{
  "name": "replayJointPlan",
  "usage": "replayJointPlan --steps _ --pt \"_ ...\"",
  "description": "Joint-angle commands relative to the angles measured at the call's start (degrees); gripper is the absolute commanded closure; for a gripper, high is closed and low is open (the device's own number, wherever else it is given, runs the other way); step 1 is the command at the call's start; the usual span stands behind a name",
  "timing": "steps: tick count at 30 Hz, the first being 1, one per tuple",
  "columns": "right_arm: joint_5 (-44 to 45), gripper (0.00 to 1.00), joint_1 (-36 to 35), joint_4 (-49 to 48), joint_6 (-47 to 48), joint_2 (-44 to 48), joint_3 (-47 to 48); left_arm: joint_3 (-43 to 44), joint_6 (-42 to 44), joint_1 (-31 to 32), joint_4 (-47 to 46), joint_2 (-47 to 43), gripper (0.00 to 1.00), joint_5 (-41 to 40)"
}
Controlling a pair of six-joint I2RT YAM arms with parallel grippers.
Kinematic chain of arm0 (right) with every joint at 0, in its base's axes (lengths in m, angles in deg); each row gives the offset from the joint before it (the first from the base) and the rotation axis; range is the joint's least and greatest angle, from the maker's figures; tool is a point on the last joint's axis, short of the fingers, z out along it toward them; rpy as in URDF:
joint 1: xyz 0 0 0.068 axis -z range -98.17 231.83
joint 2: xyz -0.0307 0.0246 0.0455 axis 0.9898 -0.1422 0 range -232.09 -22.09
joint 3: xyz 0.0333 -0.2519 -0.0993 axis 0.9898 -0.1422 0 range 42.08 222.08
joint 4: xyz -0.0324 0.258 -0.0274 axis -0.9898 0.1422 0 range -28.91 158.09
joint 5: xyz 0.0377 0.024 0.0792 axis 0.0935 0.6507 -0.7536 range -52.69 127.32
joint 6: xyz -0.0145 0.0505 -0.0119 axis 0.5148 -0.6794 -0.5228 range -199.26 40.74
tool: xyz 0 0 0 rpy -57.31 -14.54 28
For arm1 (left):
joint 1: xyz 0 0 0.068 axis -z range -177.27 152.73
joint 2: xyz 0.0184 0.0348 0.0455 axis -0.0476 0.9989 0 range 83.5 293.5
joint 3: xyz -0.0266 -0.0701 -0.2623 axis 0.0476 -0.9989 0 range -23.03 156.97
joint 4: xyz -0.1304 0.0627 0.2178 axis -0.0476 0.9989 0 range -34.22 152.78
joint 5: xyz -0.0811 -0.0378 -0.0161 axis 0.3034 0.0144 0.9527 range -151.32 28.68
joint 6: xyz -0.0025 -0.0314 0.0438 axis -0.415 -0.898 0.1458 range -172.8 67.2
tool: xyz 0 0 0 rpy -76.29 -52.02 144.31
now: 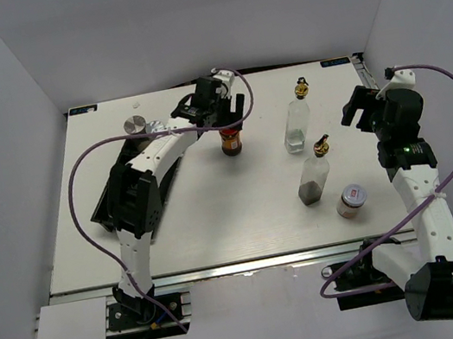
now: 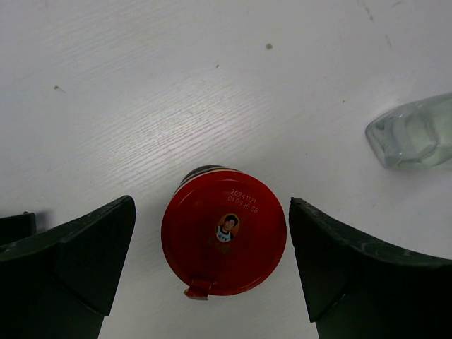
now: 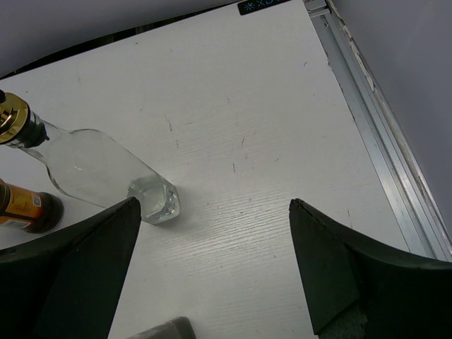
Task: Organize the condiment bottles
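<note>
A red-lidded dark jar [image 1: 232,140] stands upright at the back middle of the table. My left gripper [image 1: 230,125] hangs right over it, open. In the left wrist view the red lid [image 2: 224,240] lies between the two fingers of that gripper [image 2: 212,206], with a gap on each side. A gold-spouted clear bottle [image 1: 297,124] stands to the jar's right, and a second one with dark contents [image 1: 314,178] stands nearer. A short silver-lidded jar [image 1: 352,200] sits by it. Another silver-lidded jar [image 1: 138,124] stands at the back left. My right gripper [image 1: 360,115] is open over bare table, right of the clear bottle [image 3: 99,169].
A black tray [image 1: 107,201] lies at the left, mostly under my left arm. The table's metal rail [image 3: 385,141] and the right wall run close beside my right gripper [image 3: 212,206]. The clear bottle's base [image 2: 413,134] shows right of the left fingers.
</note>
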Motion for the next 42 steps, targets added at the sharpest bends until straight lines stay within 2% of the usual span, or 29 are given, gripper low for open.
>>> replayJointPlan --steps 1,5,8,9,11,12,15,16,25,28,29,31,33,37,40,42 --pt "-0.06 0.11 -0.03 -1.36 0.96 0.45 1.67 2.61 1.61 0.56 2.18 -1.44 0.02 1.14" --pt "0.03 0.11 -0.03 -1.54 0.87 0.45 1.49 1.46 1.62 0.74 2.26 -0.91 0.02 0.80" --pt "-0.24 0.11 -0.03 -1.62 0.78 0.44 1.49 2.07 1.88 0.74 2.88 -0.56 0.16 -0.44" --pt "-0.24 0.11 -0.03 -1.71 0.87 0.44 1.49 2.33 1.97 0.74 3.14 -0.73 0.31 -0.61" --pt "-0.15 0.11 -0.03 -1.63 0.78 0.44 1.40 2.95 1.88 0.74 3.23 -1.17 0.50 -1.05" --pt "-0.06 0.11 -0.03 -1.62 0.87 0.44 1.40 3.21 1.97 0.82 3.41 -1.96 0.65 -1.40" --pt "-0.41 0.11 -0.03 -1.63 0.61 0.53 1.32 3.91 2.05 0.82 3.15 -3.63 0.87 -1.84" --pt "-0.93 0.11 -0.03 -1.97 0.26 0.53 1.14 4.70 2.06 0.82 3.15 -5.03 0.99 -2.02" --pt "-2.69 0.11 -0.03 -2.85 -0.27 1.41 0.61 10.24 -1.11 0.82 3.93 -15.14 1.00 -7.28" --pt "-2.70 0.11 -0.03 -2.94 -0.27 1.76 0.44 9.11 -1.55 0.74 4.20 -20.50 1.00 -14.13" --pt "-2.70 0.11 -0.03 -2.94 -0.36 1.94 0.44 8.49 -1.72 0.74 4.20 -23.30 1.00 -19.98" --pt "-2.70 0.11 -0.03 -2.86 -0.36 2.11 0.44 6.48 -1.55 0.65 4.29 -26.04 1.00 -25.63" --pt "-2.70 0.11 -0.03 -2.86 -0.36 2.38 0.52 5.42 -2.33 -0.75 5.16 -29.45 1.00 -30.91" --pt "-2.70 0.10 -0.03 -2.59 -0.36 2.55 0.52 1.03 -6.11 -8.12 6.13 -34.83 1.00 -31.99" --pt "-2.70 0.10 -0.03 -2.59 -0.36 2.47 0.52 -6.52 -8.31 -14.36 4.73 -40.10 1.00 -36.29" --pt "-2.70 0.10 -0.03 -2.59 -0.36 2.38 0.52 -12.41 -9.80 -16.30 3.50 -42.56 1.00 -35.95"
